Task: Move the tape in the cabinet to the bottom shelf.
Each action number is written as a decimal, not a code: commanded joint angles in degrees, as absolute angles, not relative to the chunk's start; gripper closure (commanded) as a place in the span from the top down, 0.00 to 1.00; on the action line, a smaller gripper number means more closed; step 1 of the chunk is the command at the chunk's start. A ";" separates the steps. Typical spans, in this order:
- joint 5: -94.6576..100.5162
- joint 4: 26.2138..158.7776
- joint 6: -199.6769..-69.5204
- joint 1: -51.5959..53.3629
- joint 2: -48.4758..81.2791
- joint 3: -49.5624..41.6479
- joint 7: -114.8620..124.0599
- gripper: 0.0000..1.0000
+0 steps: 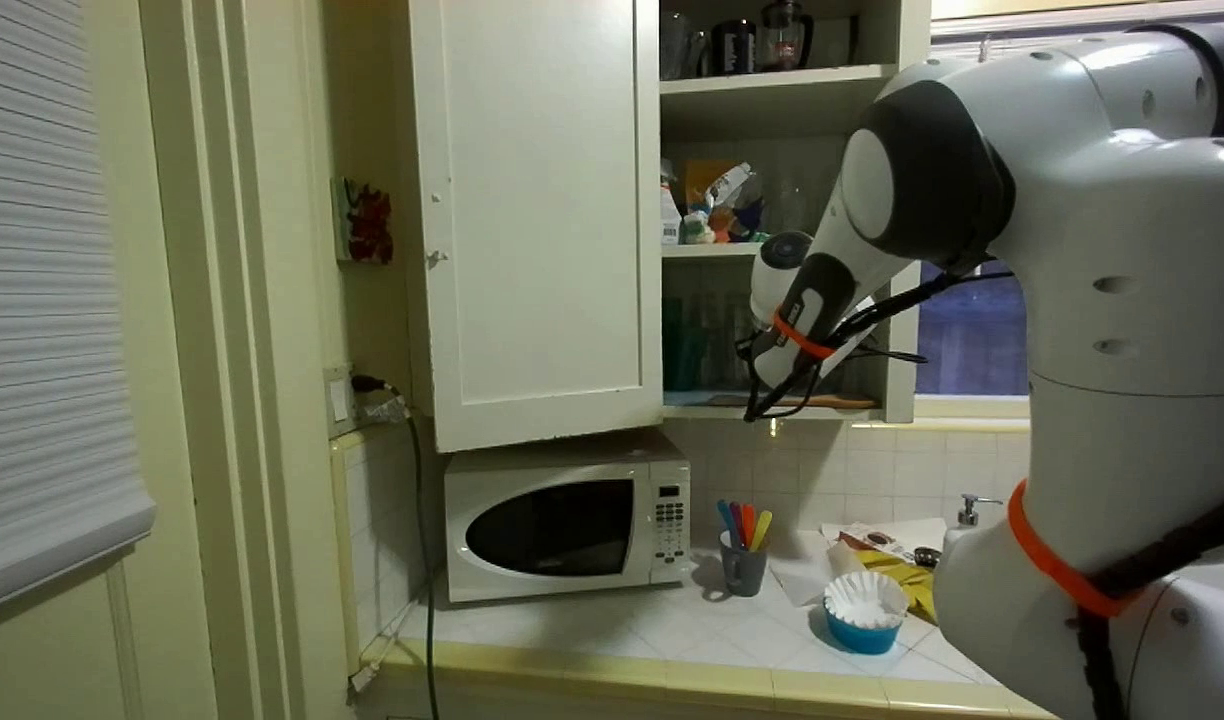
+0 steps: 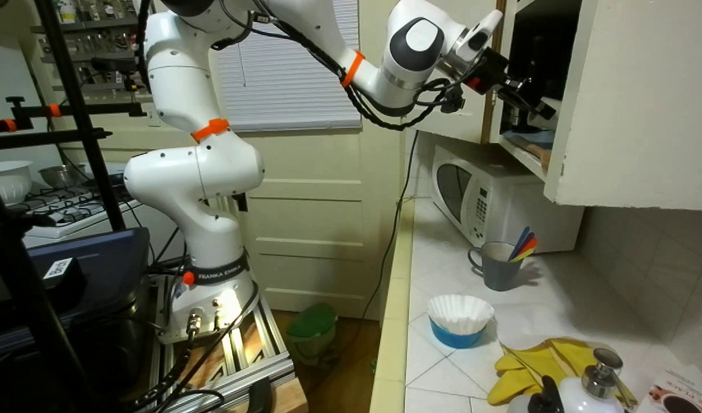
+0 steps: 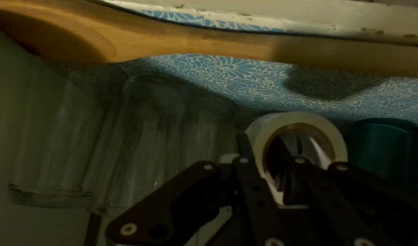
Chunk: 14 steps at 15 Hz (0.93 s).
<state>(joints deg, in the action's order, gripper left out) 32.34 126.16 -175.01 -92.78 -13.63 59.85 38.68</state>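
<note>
The tape (image 3: 299,118), a wide pale roll with a brown core, shows in the wrist view. My gripper (image 3: 260,147) is shut on its wall, one finger inside the ring and the other outside. In an exterior view the gripper (image 2: 529,102) reaches into the cabinet (image 2: 643,103); my arm hides it in an exterior view where the white cabinet door (image 1: 547,200) stands open. The bottom shelf (image 1: 700,411) has a blue patterned liner (image 3: 222,75). The tape is close over this liner; I cannot tell whether it touches.
In the wrist view a wooden spoon (image 3: 181,41) lies along the shelf's front edge. Clear glasses (image 3: 144,143) stand on one side of the tape, a green cup (image 3: 379,147) on the other. The microwave (image 1: 567,530) and a grey mug (image 2: 497,267) are on the counter below.
</note>
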 commanded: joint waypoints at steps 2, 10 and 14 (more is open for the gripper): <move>36.27 122.47 -170.88 -102.65 -10.93 69.82 41.59 0.04; 35.96 119.10 -166.31 -117.75 -12.04 85.35 42.40 0.04; 33.80 117.33 -165.49 -125.65 -12.53 93.77 40.83 0.04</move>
